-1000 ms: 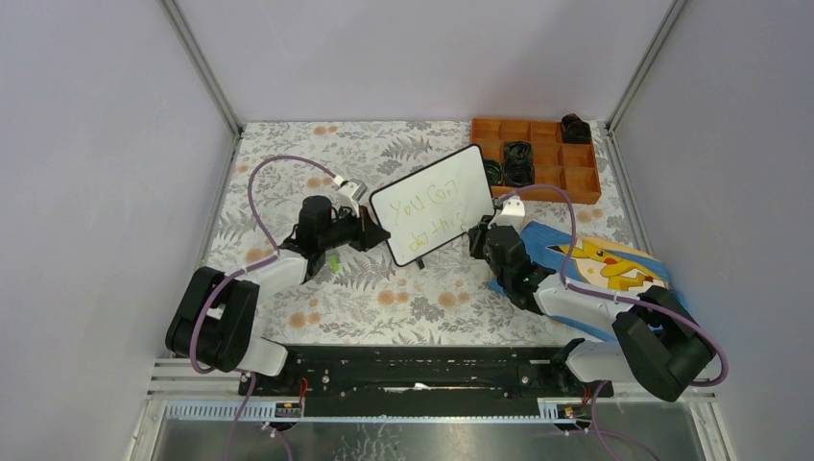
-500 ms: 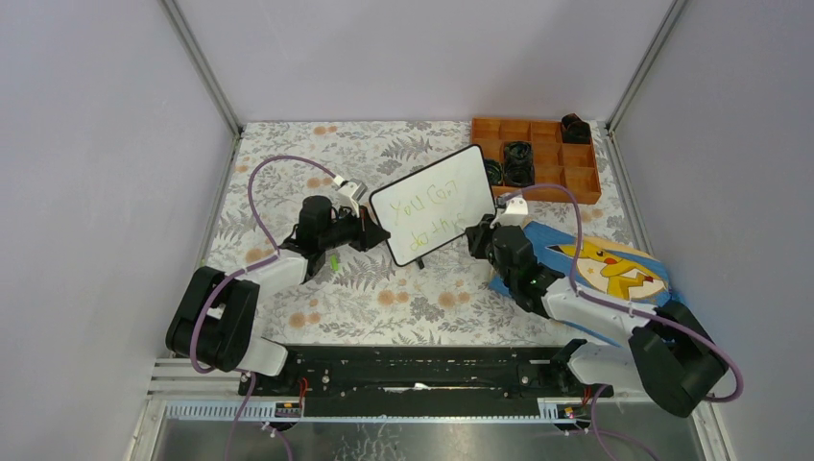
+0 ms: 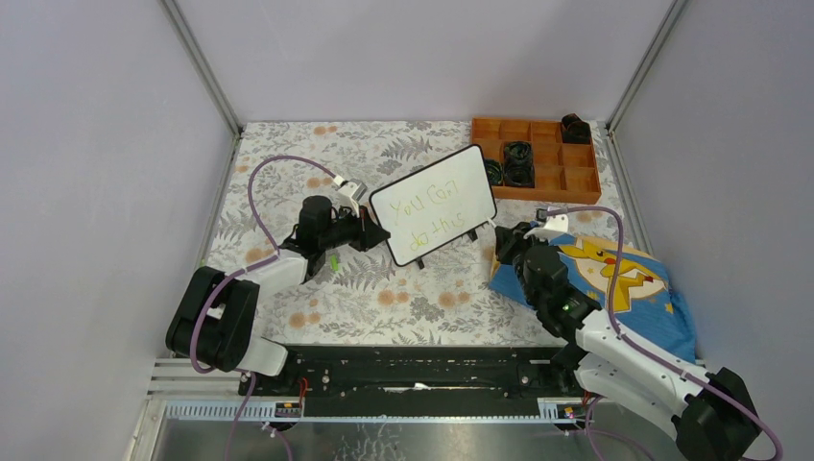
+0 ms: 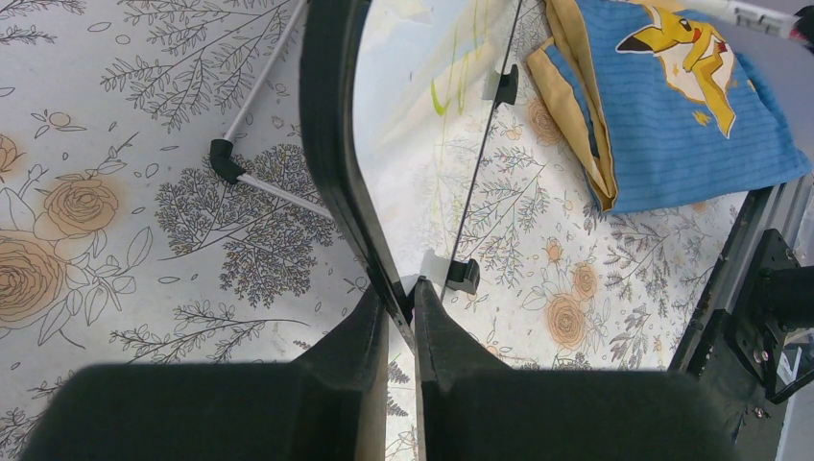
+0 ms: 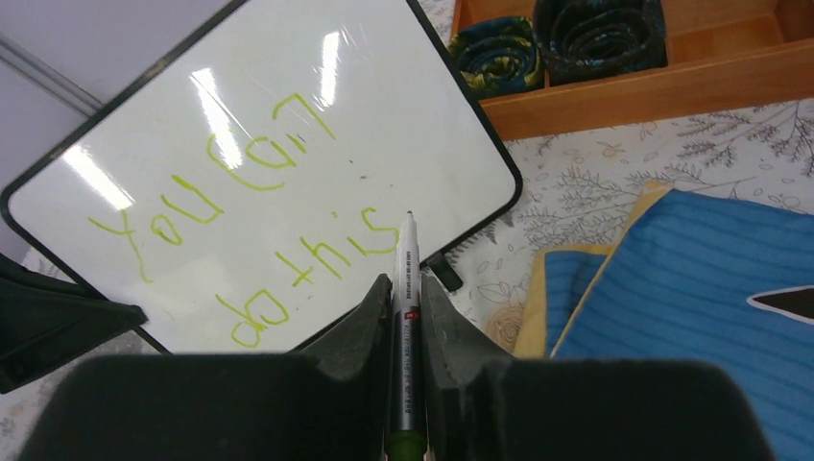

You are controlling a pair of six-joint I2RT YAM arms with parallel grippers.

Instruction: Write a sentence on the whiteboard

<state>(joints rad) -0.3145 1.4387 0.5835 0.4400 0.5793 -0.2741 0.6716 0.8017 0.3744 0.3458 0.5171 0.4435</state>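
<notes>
Whiteboard [image 3: 434,204]: mid-table on the floral cover [image 3: 288,163]; propped on its small black feet, face tipped up towards the near side; its long edge runs slantwise, left end nearer, right end farther
Sentence [image 5: 251,216]: thin green handwriting in two lines, "You Can" above "do this"; it fills most of the board's face; seen upright from the right wrist
Left gripper [image 4: 401,298]: at the board's left end; jaws pinching the thin black frame edge-on, one finger on each face
Right gripper [image 5: 408,283]: just right of the board's near right corner, above the edge of the cloth; jaws pressed onto a marker
Marker [image 5: 407,317]: slim, grey-barrelled, lying straight along the gap between the fingers; tip pointing at the board just right of "this"; whether it touches I cannot tell
Pikachu cloth [image 3: 624,279]: blue with a yellow border, crumpled flat on the right side of the table
Orange tray [image 5: 624,96]: compartmented, far right, just behind the board's far corner; rolled ties [image 5: 494,53] sit in its left cells
</notes>
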